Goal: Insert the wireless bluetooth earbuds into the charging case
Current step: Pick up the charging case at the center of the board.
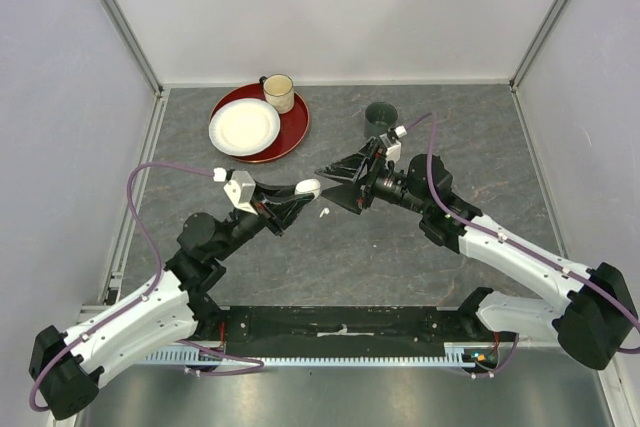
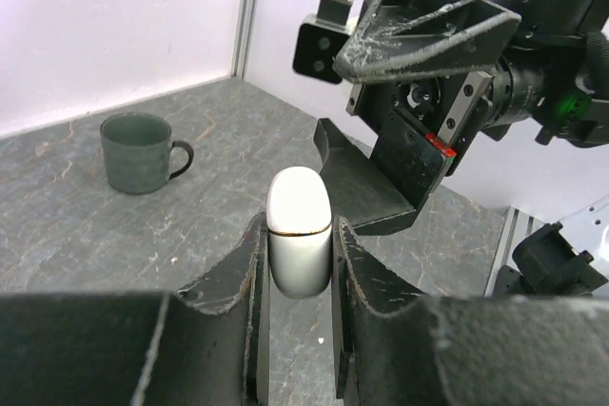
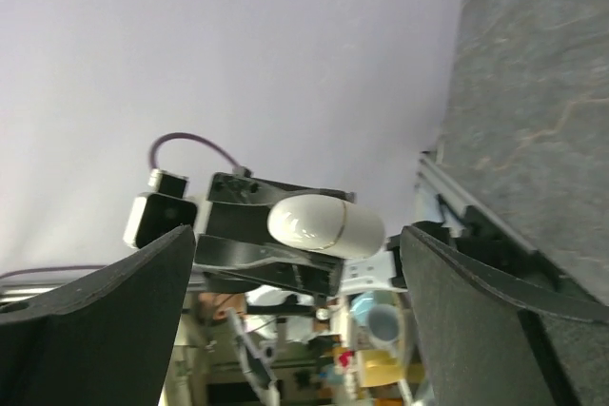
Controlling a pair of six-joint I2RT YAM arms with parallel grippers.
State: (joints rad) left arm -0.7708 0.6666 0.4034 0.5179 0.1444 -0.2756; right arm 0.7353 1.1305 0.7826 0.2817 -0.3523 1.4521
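The left end effector [image 2: 299, 246] pinches the closed white charging case [image 2: 299, 204]; the right end effector [image 1: 330, 185], spread wide, faces it.

robot lab enclosure, white panel walls [image 1: 330, 7] around a grey tabletop [image 1: 340, 257]

Two mugs are counted: a cream mug [image 1: 278, 93] on the red plate [image 1: 292, 133] and a dark green mug [image 1: 381, 115] to the right of that plate. Two plates are counted: the red plate and a white plate [image 1: 244, 127] lying on it. One charging case [image 1: 308, 187] and one white earbud [image 1: 323, 212] are seen to the near right of the red plate.
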